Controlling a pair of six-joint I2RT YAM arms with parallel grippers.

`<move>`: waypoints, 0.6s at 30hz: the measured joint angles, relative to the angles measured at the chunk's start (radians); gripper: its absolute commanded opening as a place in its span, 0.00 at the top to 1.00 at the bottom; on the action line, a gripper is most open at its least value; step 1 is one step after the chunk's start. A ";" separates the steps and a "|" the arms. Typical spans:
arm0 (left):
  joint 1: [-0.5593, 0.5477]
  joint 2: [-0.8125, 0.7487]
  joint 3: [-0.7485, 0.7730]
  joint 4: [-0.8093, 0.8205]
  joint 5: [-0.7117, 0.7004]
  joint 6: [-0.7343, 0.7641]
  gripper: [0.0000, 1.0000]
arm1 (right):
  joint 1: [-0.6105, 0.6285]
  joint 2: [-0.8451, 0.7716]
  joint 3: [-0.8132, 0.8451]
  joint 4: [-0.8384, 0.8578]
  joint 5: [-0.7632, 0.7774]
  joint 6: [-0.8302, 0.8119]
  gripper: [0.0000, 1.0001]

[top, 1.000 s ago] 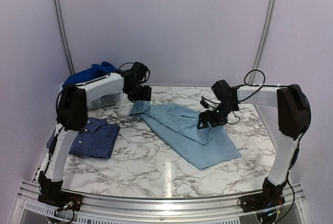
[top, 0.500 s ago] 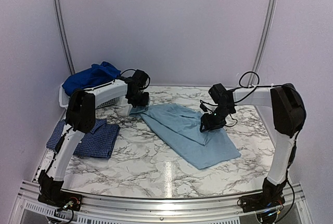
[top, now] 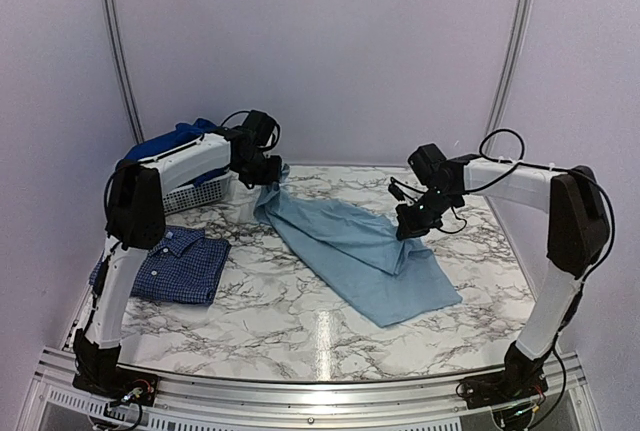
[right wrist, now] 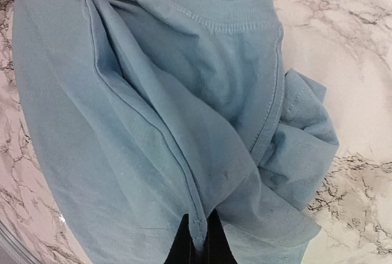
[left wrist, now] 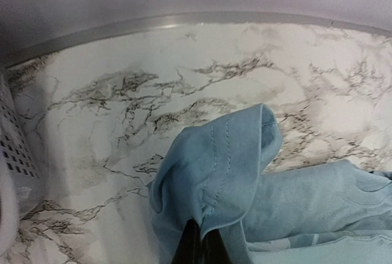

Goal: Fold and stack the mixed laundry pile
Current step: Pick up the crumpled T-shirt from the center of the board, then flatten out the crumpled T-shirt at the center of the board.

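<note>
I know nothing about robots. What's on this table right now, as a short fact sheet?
left gripper: shut on a far corner of the pale blue T-shirt, lifted
right gripper: shut on its other side, lifted
T-shirt body: sags onto the marble table
navy check shirt: folded, left side
royal blue clothes: in white basket, far left

White tubular links and bulky black joint housings on left arm (top: 190, 159) and right arm (top: 510, 183); looping black cables (top: 499, 132) at wrists; black left hand (top: 270, 181), right hand (top: 410, 231), slim dark fingertips (left wrist: 191, 247).
</note>
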 measured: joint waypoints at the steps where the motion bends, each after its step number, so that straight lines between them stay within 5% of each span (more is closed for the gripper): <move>1: 0.000 -0.036 -0.007 -0.001 0.002 0.001 1.00 | -0.003 -0.016 0.005 -0.007 0.001 -0.001 1.00; 8: -0.003 -0.294 -0.034 0.002 0.009 0.002 1.00 | -0.065 -0.087 0.125 -0.074 0.008 -0.026 1.00; 18: -0.003 -0.498 -0.014 0.043 0.062 -0.003 1.00 | -0.208 -0.119 0.560 -0.121 0.005 -0.069 1.00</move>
